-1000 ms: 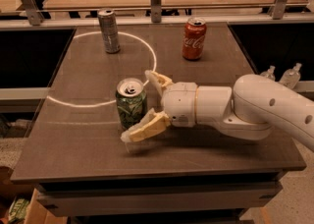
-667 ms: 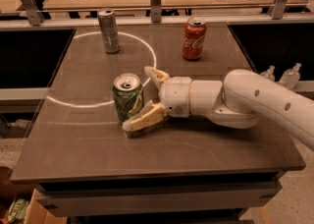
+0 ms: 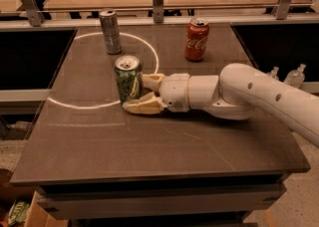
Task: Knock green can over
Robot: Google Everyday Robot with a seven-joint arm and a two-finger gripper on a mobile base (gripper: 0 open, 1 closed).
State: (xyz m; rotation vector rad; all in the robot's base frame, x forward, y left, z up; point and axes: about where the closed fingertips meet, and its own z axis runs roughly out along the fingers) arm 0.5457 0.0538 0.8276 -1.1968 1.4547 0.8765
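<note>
The green can [image 3: 128,78] with pale swirl markings and a silver top stands upright on the dark table [image 3: 149,146], on the white circle line. My gripper [image 3: 135,92] reaches in from the right on the white arm and is partly open and closing. One finger [image 3: 151,79] lies behind the can's right side. The other finger [image 3: 141,106] lies low at the can's front base. The fingers are against or very close to the can, not closed on it.
A red Coca-Cola can [image 3: 197,39] stands at the back right. A taller slim silver-grey can [image 3: 110,32] stands at the back left. A white circle [image 3: 65,102] is marked on the table. Rails and a cluttered desk lie behind.
The gripper has moved toward the back of the table and slightly left. The green can has shifted back with it and still stands upright.
</note>
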